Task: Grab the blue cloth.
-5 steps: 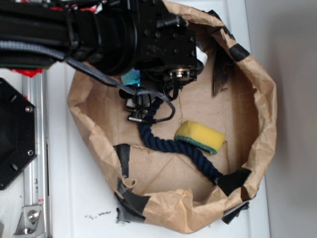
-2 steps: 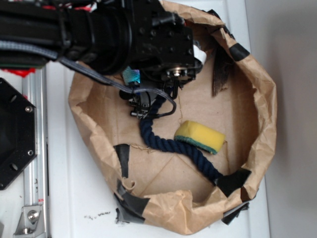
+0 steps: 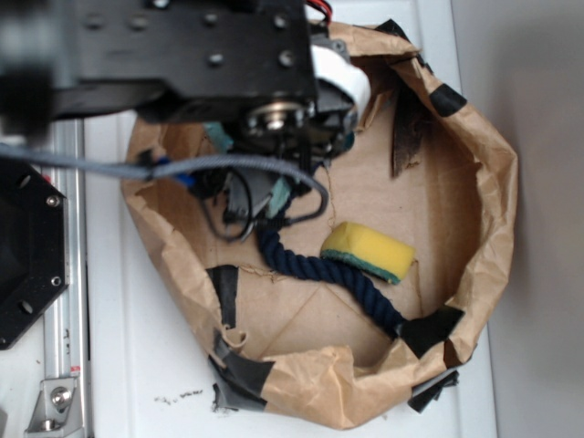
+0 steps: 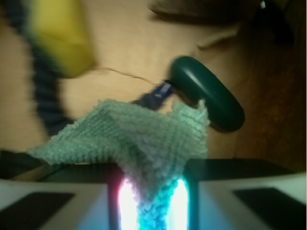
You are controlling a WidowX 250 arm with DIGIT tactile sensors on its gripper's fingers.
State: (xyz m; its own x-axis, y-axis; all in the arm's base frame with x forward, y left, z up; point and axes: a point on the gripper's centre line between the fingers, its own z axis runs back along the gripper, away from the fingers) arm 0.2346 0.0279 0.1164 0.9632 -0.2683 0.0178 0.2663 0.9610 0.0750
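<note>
In the wrist view the pale aqua-blue knitted cloth (image 4: 139, 139) hangs bunched between my two glowing pads, lifted off the brown paper floor, and my gripper (image 4: 150, 199) is shut on it. From the exterior view the arm covers most of the cloth; only small teal bits (image 3: 278, 193) peek out under my gripper (image 3: 265, 187), which hovers over the upper left of the paper bag (image 3: 488, 228).
A thick navy rope (image 3: 315, 269) curls across the bag floor beside a yellow sponge (image 3: 367, 250). A dark teal oval case (image 4: 208, 93) lies just beyond the cloth. The bag's crumpled walls ring everything; a grey cable (image 3: 182, 164) loops below the arm.
The arm has risen toward the camera, looking larger and blurred, and the cloth has come up with it. Rope and sponge have not moved.
</note>
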